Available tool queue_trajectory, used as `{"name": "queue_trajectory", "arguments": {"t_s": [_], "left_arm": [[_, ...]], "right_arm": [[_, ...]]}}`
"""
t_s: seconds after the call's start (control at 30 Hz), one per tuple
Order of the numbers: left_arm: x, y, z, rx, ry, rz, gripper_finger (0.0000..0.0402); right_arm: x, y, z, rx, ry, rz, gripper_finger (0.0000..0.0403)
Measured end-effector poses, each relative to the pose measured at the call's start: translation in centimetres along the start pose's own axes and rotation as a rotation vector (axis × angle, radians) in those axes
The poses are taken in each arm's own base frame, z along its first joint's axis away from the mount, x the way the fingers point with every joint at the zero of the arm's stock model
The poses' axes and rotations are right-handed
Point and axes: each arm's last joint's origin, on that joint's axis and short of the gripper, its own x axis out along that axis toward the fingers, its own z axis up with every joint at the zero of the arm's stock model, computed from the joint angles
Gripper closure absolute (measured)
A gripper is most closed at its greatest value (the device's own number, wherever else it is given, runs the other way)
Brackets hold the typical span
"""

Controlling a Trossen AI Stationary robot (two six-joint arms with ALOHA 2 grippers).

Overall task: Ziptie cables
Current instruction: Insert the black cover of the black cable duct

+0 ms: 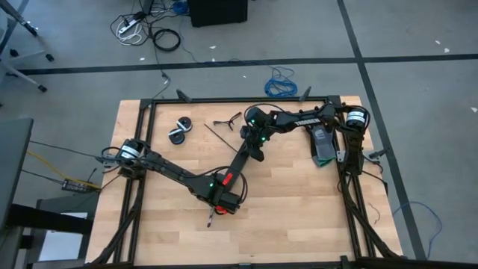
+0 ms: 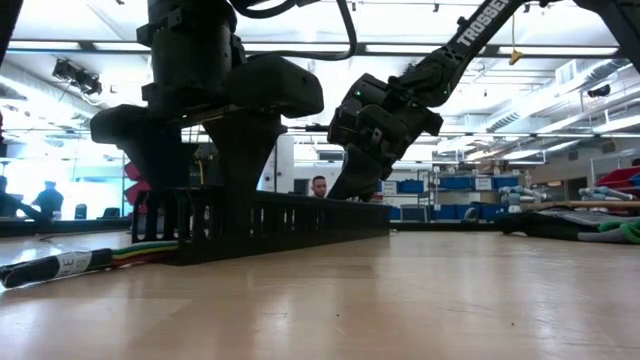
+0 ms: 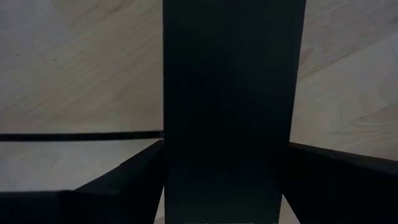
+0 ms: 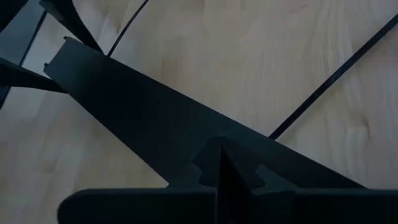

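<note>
A wide black slotted strip (image 1: 239, 168) lies on the table, running from near centre toward the far right. The cables (image 2: 110, 257) stick out of its near end and rest on the wood, seen from above as the cables (image 1: 211, 217). My left gripper (image 2: 205, 185) points down and straddles the strip's near end. My right gripper (image 2: 345, 190) is shut, with its tips on the strip's far end. Thin black zipties (image 1: 221, 137) lie flat on the table beyond it; one ziptie (image 4: 329, 87) also shows in the right wrist view. My left gripper comes from above, fingers across the strip, one finger (image 3: 118, 183) on each long side near its near end (image 3: 230, 124). The strip stays flat on the table. My right gripper's shut fingertips (image 4: 221, 163) rest on the strip's top (image 4: 155, 118) near its far end, slanting down from the far right.
Two black rolls (image 1: 179, 131) sit at the far left of the table. A grey and green object (image 1: 325, 146) lies by the right arm's base. A black frame (image 1: 142, 119) rims the tabletop. People show in the room behind.
</note>
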Motion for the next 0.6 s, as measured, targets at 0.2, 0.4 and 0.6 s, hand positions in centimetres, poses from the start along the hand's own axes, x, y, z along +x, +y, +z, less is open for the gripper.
{"name": "queue_trajectory", "arguments": {"t_s": [0.2,0.4,0.6], "left_arm": [[0.0,0.0,0.0,0.0,0.002,0.0,0.0137],[0.0,0.0,-0.2,-0.002,0.033,-0.002,0.0137],[-0.1,-0.1,-0.6,0.007,0.043,-0.006,0.0131]], "right_arm": [[-0.4,-0.7,-0.1,0.015,-0.008,-0.006,0.0403],[-1.2,-1.8,-0.4,0.048,-0.013,-0.021,0.0403],[-1.5,-2.3,-0.5,0.059,-0.017,-0.03,0.0403]]}}
